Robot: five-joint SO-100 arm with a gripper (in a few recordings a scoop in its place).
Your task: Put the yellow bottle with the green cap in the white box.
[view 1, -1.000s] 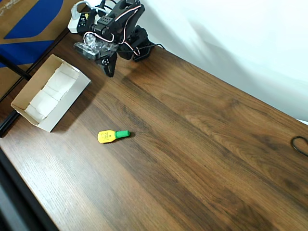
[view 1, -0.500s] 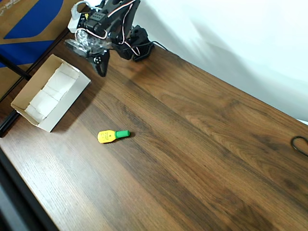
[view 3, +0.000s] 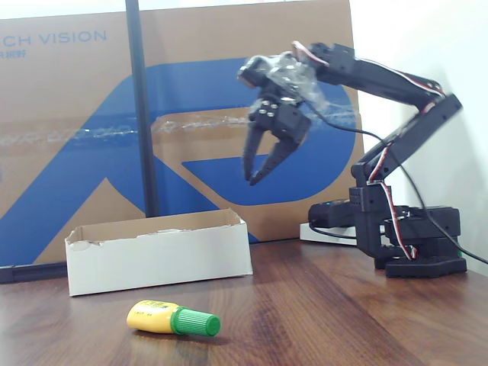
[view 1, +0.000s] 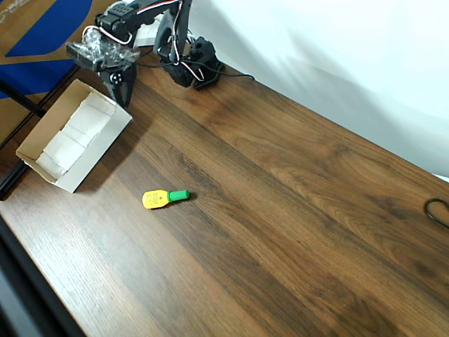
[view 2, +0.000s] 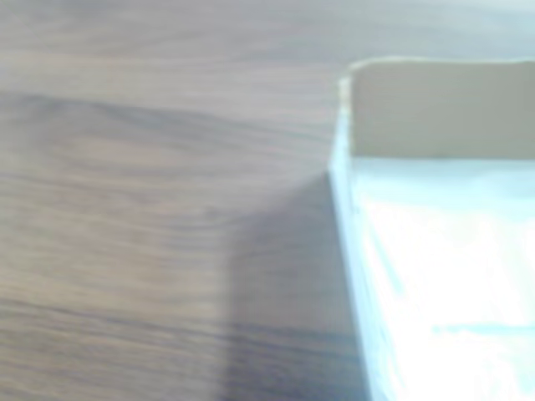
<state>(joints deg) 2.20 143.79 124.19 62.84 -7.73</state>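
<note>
The yellow bottle with the green cap (view 1: 164,197) lies on its side on the wooden table, cap pointing right in the overhead view; in the fixed view the bottle (view 3: 172,319) lies in front of the box. The white box (view 1: 100,149) stands at the left, and its front wall (view 3: 160,259) faces the fixed camera. My gripper (view 1: 121,97) hangs in the air over the box's far right corner, well away from the bottle. In the fixed view my gripper (view 3: 250,181) points down, tips together, holding nothing. The wrist view looks down on a corner of the box (view 2: 344,175).
A brown-and-blue cardboard sheet (view 3: 69,137) stands behind the box with a black pole (view 3: 142,107) in front of it. My arm's base (view 1: 196,67) sits at the table's back edge. A black cable (view 1: 438,210) lies at the right edge. Bare wood stretches right of the bottle.
My arm has swung left and lifted, carrying the gripper from beside the base to above the box's far right corner. The bottle and box have not moved.
</note>
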